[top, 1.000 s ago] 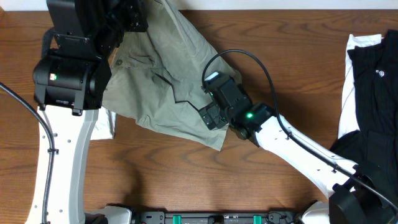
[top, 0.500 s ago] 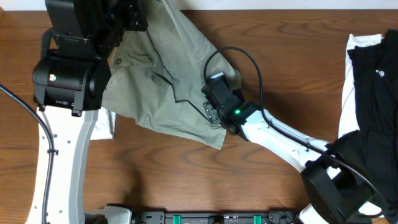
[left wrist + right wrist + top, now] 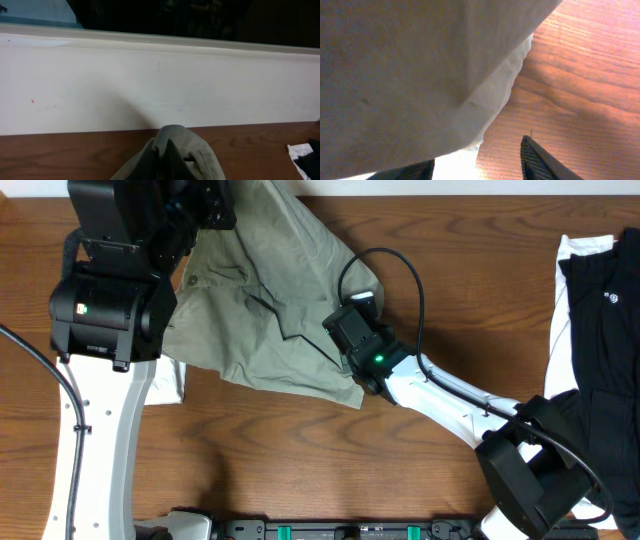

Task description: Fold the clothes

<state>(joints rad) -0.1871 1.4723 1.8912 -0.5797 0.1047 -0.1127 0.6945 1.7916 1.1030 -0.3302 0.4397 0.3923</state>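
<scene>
On the far-left part of the brown wooden table (image 3: 300, 470): khaki-green cotton shorts (image 3: 270, 300), rumpled and spread wide, far edge running up under the black-and-white left arm (image 3: 105, 290). Left gripper shut and raised high above the table, though hidden beneath that arm from overhead, fingers partly in the left wrist view. A bunched peak of the shorts at the bottom of that view, in front of a white wall (image 3: 160, 90).

Over the near-right edge of the shorts, right gripper (image 3: 477, 167) with dark fingertips (image 3: 540, 160) spread apart and nothing pinched. Pale hem and bare wood showing in the gap.

Judged as getting the shorts ready to fold: one end already held up by the left gripper, a second edge picked out but not yet taken. Next calls for lowering the spread fingers around that hem, pinching through every layer there, then lifting enough to carry the edge up and to the right, stretching the shorts between both grippers.

Well apart at the right edge of the table, a white folded garment (image 3: 572, 255) partly under a black garment (image 3: 605, 320); no part of this step.
</scene>
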